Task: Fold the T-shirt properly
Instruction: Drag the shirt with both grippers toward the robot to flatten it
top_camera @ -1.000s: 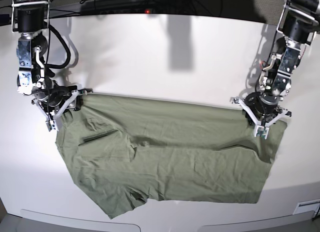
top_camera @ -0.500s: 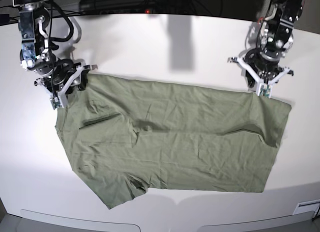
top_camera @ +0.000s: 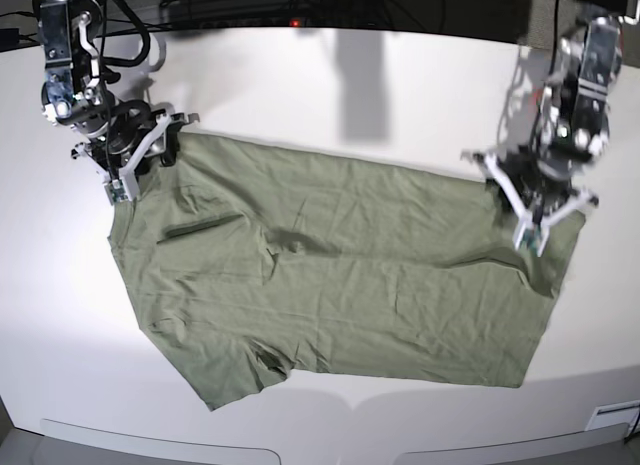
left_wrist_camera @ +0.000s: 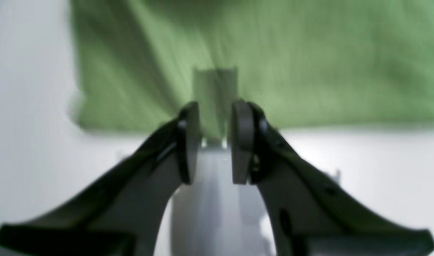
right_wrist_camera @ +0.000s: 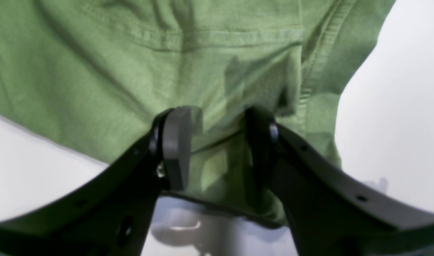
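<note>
The left gripper (left_wrist_camera: 214, 142) is pinching a narrow tuck of the T-shirt (top_camera: 330, 285) between near-closed fingers (left_wrist_camera: 242, 142) at the garment's hem-end corner. The right gripper (right_wrist_camera: 217, 145) is holding its fingers (right_wrist_camera: 176, 145) wider, with bunched seamed cloth sitting between them at the collar-end corner. The T-shirt is lying spread lengthwise on the white table (top_camera: 330, 85), already doubled along its length, both grips sitting on its far edge. Judged step: tensioning and flattening the doubled shirt. The next move is calling for releasing, then carrying one end across onto the other.
</note>
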Tool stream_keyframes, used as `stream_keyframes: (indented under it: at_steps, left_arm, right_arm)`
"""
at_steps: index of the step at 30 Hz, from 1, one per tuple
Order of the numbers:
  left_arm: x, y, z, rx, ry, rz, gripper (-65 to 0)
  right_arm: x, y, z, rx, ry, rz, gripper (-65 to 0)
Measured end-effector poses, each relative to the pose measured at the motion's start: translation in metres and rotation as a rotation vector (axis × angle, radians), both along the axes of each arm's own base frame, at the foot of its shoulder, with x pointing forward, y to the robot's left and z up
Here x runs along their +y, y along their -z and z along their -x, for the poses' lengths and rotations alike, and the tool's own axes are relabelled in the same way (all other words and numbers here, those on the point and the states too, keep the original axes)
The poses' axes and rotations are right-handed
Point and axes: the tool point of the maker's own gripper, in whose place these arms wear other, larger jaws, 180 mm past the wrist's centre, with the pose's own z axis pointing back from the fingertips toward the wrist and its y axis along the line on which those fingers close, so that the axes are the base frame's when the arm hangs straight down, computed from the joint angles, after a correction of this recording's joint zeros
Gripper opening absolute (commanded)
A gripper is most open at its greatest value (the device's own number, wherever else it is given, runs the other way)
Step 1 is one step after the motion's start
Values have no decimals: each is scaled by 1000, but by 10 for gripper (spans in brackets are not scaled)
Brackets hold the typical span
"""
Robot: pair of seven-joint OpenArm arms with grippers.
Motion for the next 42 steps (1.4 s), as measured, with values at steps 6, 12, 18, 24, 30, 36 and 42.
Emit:
stream_keyframes:
  at_steps: [6,12,18,24,30,36,42]
  left_arm:
    - [0,-2,-35,23,21,50,-491]
    - [17,56,-35,136,-60,190,-491]
    - [16,67,-23,136,-52,227,-491]
    - [14,78,7,97,-46,276,-491]
    - [-6,77,56,43,-33,354,-491]
    - [-44,71,112,179,41,364,-491]
    - [-46,71,125,188,63,297,-491]
  right_arm:
    - [0,0,0,1,0,0,-381]
    - [6,-1,-2,-4,9,-35,-381]
    - [10,-1,-3,-2,13,-44,-381]
    - [9,1,0,16,12,-38,-381]
    - [7,8,16,35,-2,-10,-381]
    - [7,11,31,30,0,-18,-381]
    - [-17,3,54,65,36,19,-381]
